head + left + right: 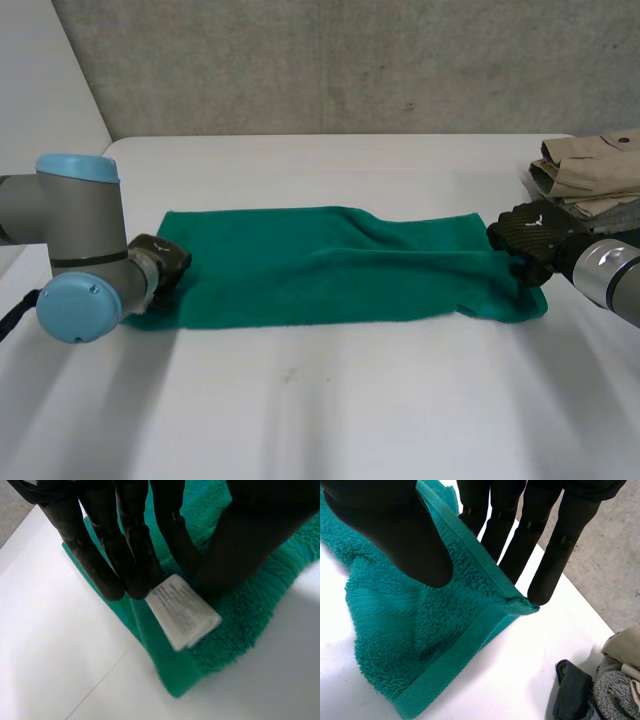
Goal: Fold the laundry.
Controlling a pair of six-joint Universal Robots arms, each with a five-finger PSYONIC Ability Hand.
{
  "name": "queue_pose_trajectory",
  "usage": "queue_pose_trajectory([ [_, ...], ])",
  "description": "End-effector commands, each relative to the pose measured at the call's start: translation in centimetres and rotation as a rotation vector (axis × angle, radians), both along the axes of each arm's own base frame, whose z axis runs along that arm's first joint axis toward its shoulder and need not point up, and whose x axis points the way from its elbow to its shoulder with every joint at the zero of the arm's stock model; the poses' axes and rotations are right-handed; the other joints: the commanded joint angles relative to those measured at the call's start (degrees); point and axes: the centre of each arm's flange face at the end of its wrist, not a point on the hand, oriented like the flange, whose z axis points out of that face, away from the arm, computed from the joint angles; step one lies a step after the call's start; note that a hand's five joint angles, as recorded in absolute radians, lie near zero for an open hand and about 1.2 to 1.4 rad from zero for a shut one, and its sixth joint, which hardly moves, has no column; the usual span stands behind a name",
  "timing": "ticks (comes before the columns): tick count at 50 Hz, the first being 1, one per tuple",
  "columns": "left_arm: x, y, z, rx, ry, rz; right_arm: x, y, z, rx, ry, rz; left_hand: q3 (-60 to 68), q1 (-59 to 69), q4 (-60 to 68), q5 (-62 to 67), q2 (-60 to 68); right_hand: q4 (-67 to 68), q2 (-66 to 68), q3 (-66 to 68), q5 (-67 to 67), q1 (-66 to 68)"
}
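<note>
A green towel (330, 270) lies spread flat across the white table (330, 410). My left hand (160, 262) is at its left near corner. In the left wrist view the straight fingers (130, 555) and the thumb (240, 545) close on the towel (235, 615) just beside a white care label (182, 611). My right hand (530, 240) is at the towel's right end. In the right wrist view the hemmed edge of the towel (420, 630) stands up between the thumb (405, 535) and the fingers (550, 555), near a corner.
A pile of beige and grey clothes (590, 175) sits at the back right of the table, close behind my right hand. The pile (615, 680) and a dark item (575, 690) lie behind that hand's wrist. A grey wall stands behind the table.
</note>
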Motion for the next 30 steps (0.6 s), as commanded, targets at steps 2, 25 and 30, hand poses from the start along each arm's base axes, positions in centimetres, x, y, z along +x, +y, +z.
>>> queue_pose_trajectory([
  [2,1.0,0.9,2.9,-0.071,-0.004,0.06,-0.2,0.1,1.0,-0.016,-0.005,-0.006,14.5,13.6,14.0,14.5,14.1,11.4,12.5,11.9,12.3,14.9],
  [25,4.4,6.6,5.2,0.056,-0.117,-0.154,-1.8,6.6,3.0,0.407,0.366,0.247,14.5,13.6,14.0,14.5,14.1,11.4,12.5,11.9,12.3,14.9],
  [30,2.7,2.2,3.8,-0.087,-0.111,-0.086,-0.4,3.9,1.1,0.285,0.363,0.16,14.5,13.6,14.0,14.5,14.1,11.4,12.5,11.9,12.3,14.9],
])
